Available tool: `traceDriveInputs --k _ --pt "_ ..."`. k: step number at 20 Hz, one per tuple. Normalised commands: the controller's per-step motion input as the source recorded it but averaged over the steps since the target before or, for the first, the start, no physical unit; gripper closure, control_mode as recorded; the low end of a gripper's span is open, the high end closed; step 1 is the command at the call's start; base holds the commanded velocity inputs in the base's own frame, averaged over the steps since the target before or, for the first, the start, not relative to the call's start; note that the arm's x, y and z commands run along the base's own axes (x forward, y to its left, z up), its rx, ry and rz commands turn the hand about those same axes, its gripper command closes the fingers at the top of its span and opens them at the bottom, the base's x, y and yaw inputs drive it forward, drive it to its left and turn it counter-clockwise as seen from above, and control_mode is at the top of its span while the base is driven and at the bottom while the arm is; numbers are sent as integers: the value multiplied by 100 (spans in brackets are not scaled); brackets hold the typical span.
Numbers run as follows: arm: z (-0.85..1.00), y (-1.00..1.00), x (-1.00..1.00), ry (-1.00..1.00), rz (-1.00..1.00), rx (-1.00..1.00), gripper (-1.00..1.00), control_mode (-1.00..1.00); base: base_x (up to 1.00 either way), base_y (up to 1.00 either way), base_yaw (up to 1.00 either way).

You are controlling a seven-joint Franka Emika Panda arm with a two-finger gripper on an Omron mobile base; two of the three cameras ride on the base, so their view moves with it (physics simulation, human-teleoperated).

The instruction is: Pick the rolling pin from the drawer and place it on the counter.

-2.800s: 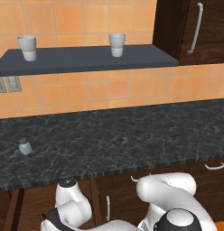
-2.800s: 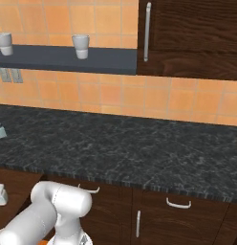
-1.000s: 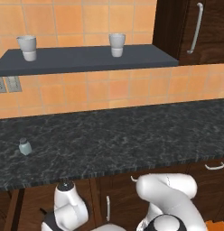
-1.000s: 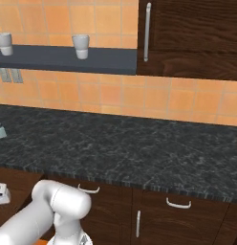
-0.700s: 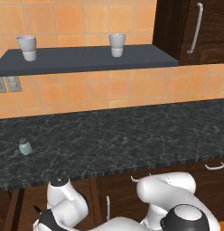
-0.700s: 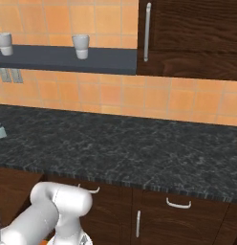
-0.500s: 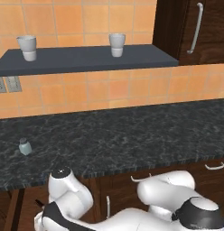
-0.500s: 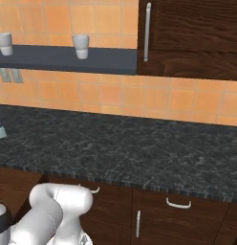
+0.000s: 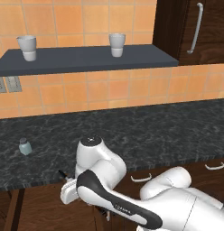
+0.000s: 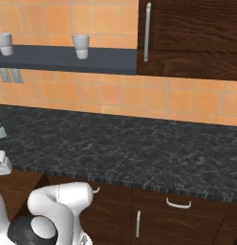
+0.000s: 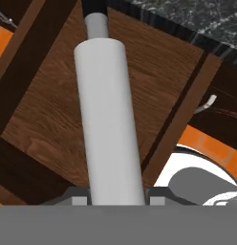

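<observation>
Rolling pin (image 11: 108, 119): pale grey cylinder, seen lengthwise in the hand view, running up from between the gripper (image 11: 115, 194) fingers, which are pinched against its sides at the near end; a narrower stub handle shows at its far end. Held above the drawer (image 11: 48, 119), whose lighter brown wooden floor and dark walls lie directly behind it (whether the pin touches the floor cannot be told). Counter (image 9: 145, 131): long black slab with grey speckles, running the width of both base views, its edge also at the top of the hand view. Small pale-green shaker (image 9: 25, 146): upright on the counter, far left. Wall shelf (image 9: 86, 58): dark grey, carrying two white cups, well apart. In the left base view the white arm bends low in front of the counter edge.
</observation>
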Motion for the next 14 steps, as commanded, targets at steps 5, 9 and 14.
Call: traceDriveInputs --k 5,9,14 --pt "61 -99 60 -1 -13 2 100 -100 0 0 0" --pt "36 -100 99 1 -20 3 100 -100 0 0 0" --pt "28 -100 100 6 -19 2 100 -100 0 0 0"
